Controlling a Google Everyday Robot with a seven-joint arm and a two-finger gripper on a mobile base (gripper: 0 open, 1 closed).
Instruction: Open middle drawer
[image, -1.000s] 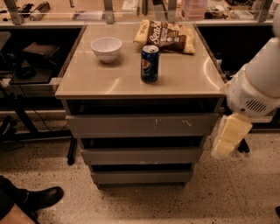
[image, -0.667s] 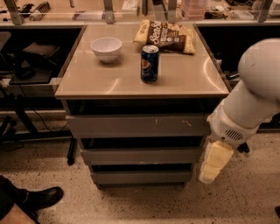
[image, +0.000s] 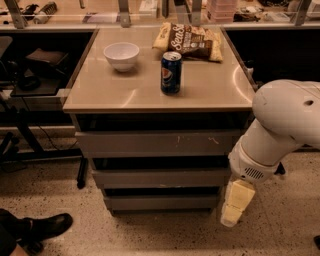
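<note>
The middle drawer (image: 160, 178) is a plain grey metal face, closed, between the larger scratched top drawer (image: 160, 143) and the narrower bottom drawer (image: 161, 202). My gripper (image: 234, 209) is cream-coloured and hangs from the white arm (image: 280, 125) at the right of the cabinet. It points down, beside the bottom drawer's right end, just right of the cabinet corner and below the middle drawer's level.
On the tan cabinet top (image: 100, 90) stand a white bowl (image: 121, 55), a blue soda can (image: 171, 72) and a chip bag (image: 192, 41). A person's black shoe (image: 42, 227) is on the speckled floor at lower left. Dark shelving (image: 30, 75) stands left.
The arm has swung left and down; the gripper has dropped from beside the middle drawer's right end to beside the bottom drawer. The drawers have not moved.
</note>
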